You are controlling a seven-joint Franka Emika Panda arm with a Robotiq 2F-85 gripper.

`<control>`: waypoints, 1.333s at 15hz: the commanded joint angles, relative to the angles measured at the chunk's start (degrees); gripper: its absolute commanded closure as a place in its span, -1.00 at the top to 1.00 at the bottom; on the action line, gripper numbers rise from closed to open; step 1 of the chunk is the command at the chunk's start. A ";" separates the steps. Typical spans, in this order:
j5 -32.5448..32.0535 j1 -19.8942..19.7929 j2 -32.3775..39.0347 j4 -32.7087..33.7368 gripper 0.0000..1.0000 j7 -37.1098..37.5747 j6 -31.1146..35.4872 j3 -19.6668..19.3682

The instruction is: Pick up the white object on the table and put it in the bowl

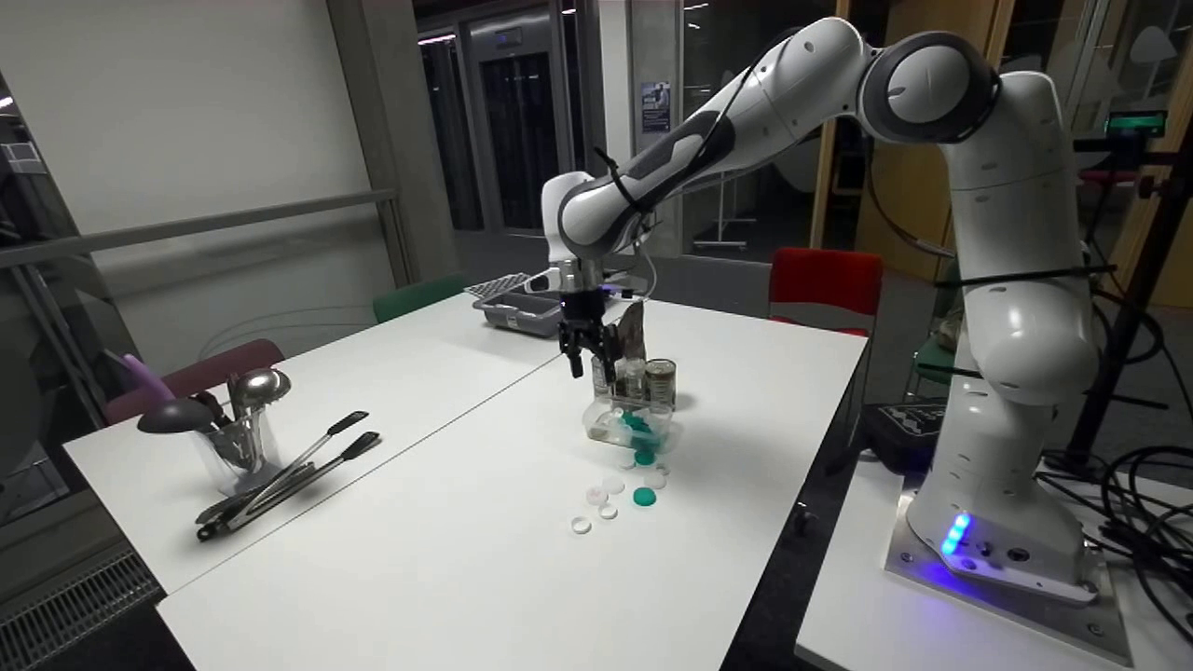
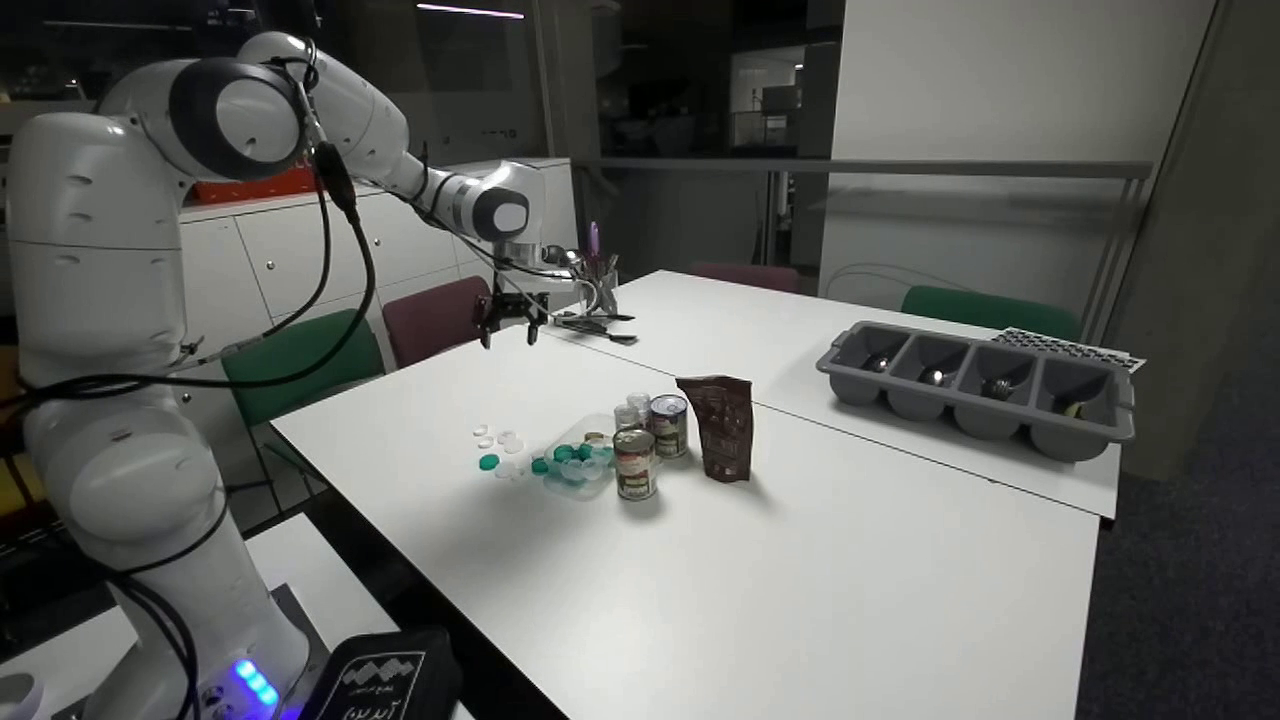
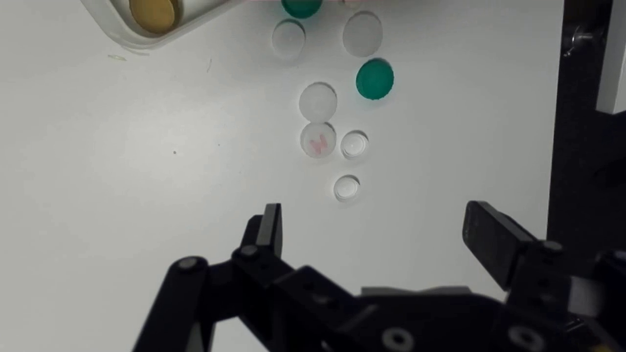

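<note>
The Robotiq gripper [image 3: 373, 210] gapes wide. The wrist view crops the plastic container [image 3: 108, 19] and a green cap [image 3: 301, 6]; a white cap [image 3: 309, 134] bears an illegible pink mark [image 3: 320, 143].

Right of end effector [image 2: 511, 332] in exterior view: two cans [image 2: 636, 466], brown pouch [image 2: 724, 430] stood near them, grey compartment tray [image 2: 955, 395] placed farther out. Left of end effector in exterior view: tongs [image 1: 259, 503] laid beside clear cup [image 1: 224, 470] of utensils [image 1: 261, 388].
</note>
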 commanded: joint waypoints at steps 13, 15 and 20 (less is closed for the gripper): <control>-19.69 5.82 10.68 -0.17 1.00 9.66 11.75 1.36; -19.78 5.57 11.39 -0.91 1.00 10.51 12.87 1.59; -19.11 4.76 12.15 -3.48 1.00 11.26 15.70 1.87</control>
